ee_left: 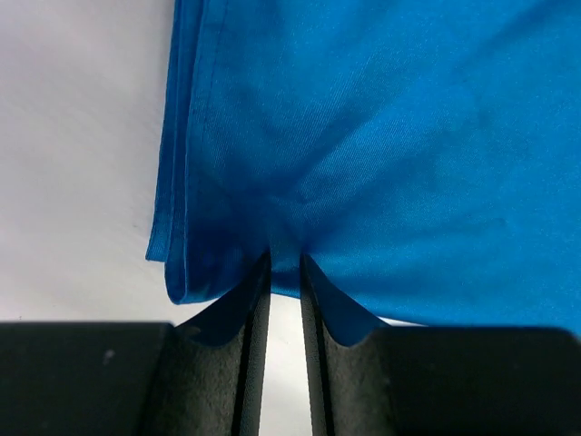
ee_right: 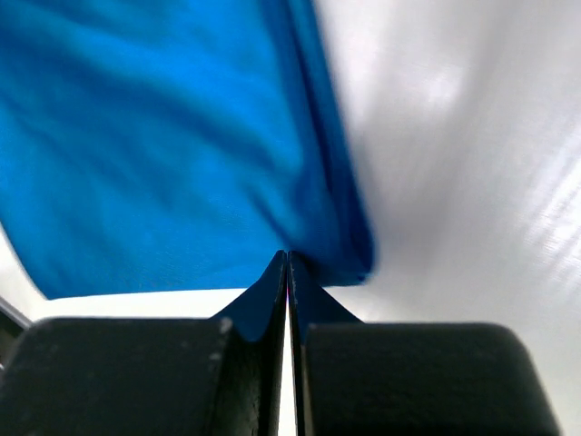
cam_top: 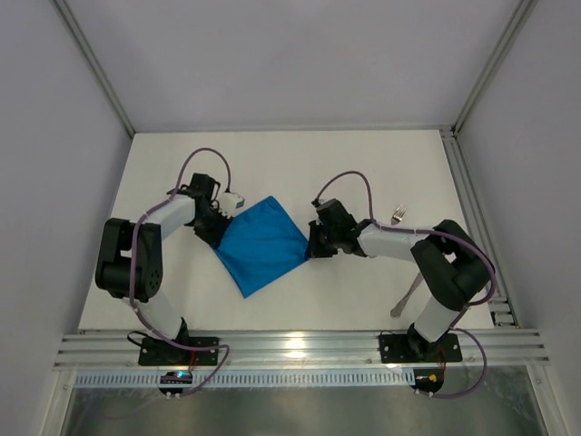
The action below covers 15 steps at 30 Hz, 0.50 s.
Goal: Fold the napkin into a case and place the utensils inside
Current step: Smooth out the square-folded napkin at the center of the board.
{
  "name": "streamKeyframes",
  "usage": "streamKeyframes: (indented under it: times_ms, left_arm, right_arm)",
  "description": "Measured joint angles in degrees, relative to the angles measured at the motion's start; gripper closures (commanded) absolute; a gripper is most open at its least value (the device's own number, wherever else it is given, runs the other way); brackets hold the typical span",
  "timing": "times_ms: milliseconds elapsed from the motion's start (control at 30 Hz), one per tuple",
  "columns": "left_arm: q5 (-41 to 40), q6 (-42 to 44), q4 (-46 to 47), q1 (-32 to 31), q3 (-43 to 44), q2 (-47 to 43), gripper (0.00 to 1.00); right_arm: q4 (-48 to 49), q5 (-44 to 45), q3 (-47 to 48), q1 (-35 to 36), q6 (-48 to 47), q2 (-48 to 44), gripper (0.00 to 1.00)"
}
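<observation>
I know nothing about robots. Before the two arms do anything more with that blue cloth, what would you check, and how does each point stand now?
1. Left tool grips the napkin: ok, cloth is pinched in it.
2. Right tool grips the napkin: cannot tell; it is shut at the cloth's edge, but caught cloth does not show.
3. Napkin folded over: ok, layered edges show in the left wrist view.
4. Napkin forms a narrow case: not ok, it is a broad shape.
5. Fork clear of the cloth: ok, it lies apart, off to the right.
</observation>
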Motion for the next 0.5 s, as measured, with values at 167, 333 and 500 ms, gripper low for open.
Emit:
streamKeyframes:
  times_ms: [167,333,500]
  left_arm:
    - [-0.3,0.0,1.7,1.6,0.6,0.9,0.79]
    - [0.3,0.5,2.1,1.7,0.5,0.9,0.79]
    - [0.9,1.2,2.1,1.9,0.5,0.9,0.79]
  right_arm:
    - [1.0,-0.7,-1.8,-2.7,1.2,0.2,0.96]
    - [-2.5,0.8,1.0,-2.6,-1.5,0.2,0.96]
    - [-5.6,5.3,7.7,2.1,-6.1,-0.7,0.96]
